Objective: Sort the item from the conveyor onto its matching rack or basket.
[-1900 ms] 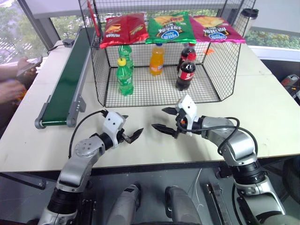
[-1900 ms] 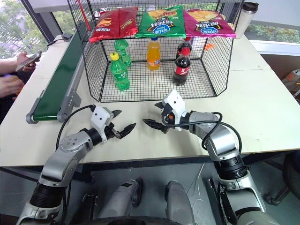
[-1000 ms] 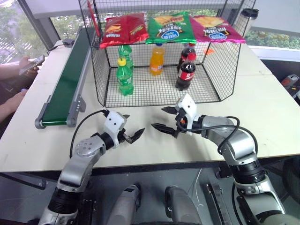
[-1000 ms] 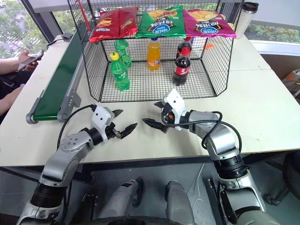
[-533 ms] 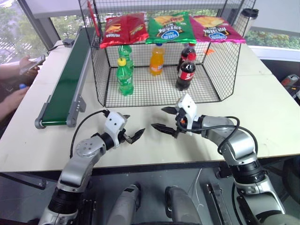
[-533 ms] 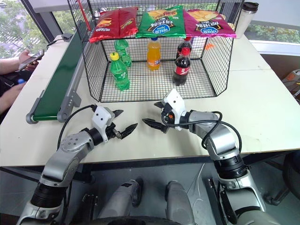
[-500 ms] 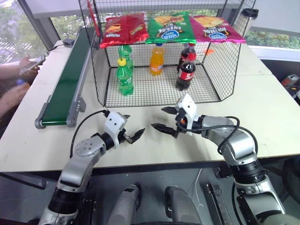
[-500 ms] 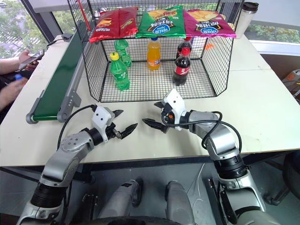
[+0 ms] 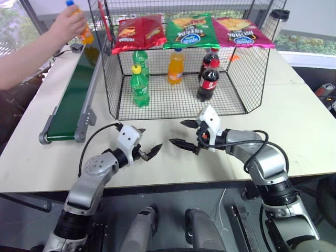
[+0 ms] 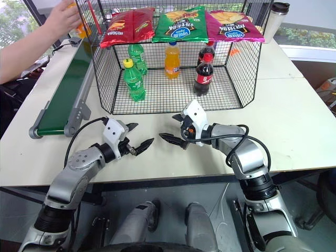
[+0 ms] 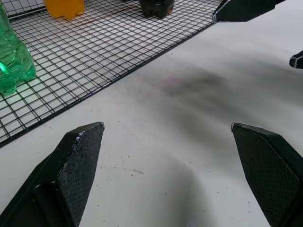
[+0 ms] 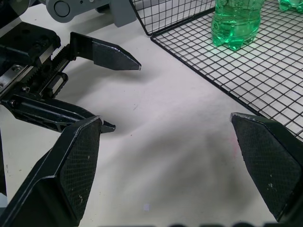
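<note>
A person's hand holds the item [image 9: 85,32], a small orange soda bottle with a blue cap, in the air over the far end of the conveyor [image 9: 73,94]. The dark-green belt runs along the table's left side, with nothing on it. The black wire basket [image 9: 112,79] stands at the table's middle back. Both my grippers hover low over the bare table in front of the basket, tips facing each other. My left gripper [image 9: 148,140] is open and empty. My right gripper [image 9: 177,132] is open and empty too. The left wrist view shows my left fingers [image 11: 75,161] spread wide over the tabletop.
Inside the basket stand two green bottles [image 9: 139,86], an orange bottle [image 9: 175,67] and two cola bottles [image 9: 208,80]. Three chip bags [image 9: 190,30] lie on its top. A lidded tumbler [image 9: 277,21] stands at the back right. The person's arm [image 9: 31,58] reaches in from the left.
The person's arm has swung in from the left edge and now holds the orange bottle above the conveyor's far end. Both my grippers have stayed in place and open.
</note>
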Robot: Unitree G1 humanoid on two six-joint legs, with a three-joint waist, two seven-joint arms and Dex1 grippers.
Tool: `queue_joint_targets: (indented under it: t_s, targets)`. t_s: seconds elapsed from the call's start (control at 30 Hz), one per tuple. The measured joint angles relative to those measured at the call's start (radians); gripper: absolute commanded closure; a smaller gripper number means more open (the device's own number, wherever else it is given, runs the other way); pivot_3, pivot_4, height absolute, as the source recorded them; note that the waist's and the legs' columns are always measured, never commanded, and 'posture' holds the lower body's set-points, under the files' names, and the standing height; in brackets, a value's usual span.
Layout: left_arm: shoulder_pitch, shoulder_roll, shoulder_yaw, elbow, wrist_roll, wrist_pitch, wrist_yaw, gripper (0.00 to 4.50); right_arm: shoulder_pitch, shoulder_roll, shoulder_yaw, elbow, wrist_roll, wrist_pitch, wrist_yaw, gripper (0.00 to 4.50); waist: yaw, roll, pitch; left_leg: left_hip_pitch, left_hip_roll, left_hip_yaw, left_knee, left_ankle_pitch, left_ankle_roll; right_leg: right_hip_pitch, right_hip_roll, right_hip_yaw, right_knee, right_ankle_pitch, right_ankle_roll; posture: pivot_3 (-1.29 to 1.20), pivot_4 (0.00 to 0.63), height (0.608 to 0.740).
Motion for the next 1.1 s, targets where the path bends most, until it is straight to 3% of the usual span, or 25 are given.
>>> queue_joint_targets:
  t_s: [0.9, 1.1]
  targets:
    - [0.003, 0.007, 0.002, -0.009, 0.007, 0.001, 0.006, 0.0, -0.014, -0.007, 0.002, -0.022, 0.011, 0.001, 0.024, 0.05, 0.0, 0.0, 0.0, -0.001, 0.0, 0.0, 0.0, 0.0, 0.0, 0.0, 0.0, 0.0, 0.0, 0.0, 0.0, 0.0, 0.15, 0.739]
    - [0.03, 0.038, 0.086, -0.11, -0.029, 0.063, 0.025, 0.0, -0.031, -0.017, 0.007, -0.06, 0.037, 0.002, 0.057, 0.05, -0.002, 0.0, 0.0, -0.001, 0.0, -0.001, -0.001, 0.0, 0.0, -0.001, 0.0, 0.0, 0.0, 0.0, 0.0, 0.0, 0.15, 0.739]
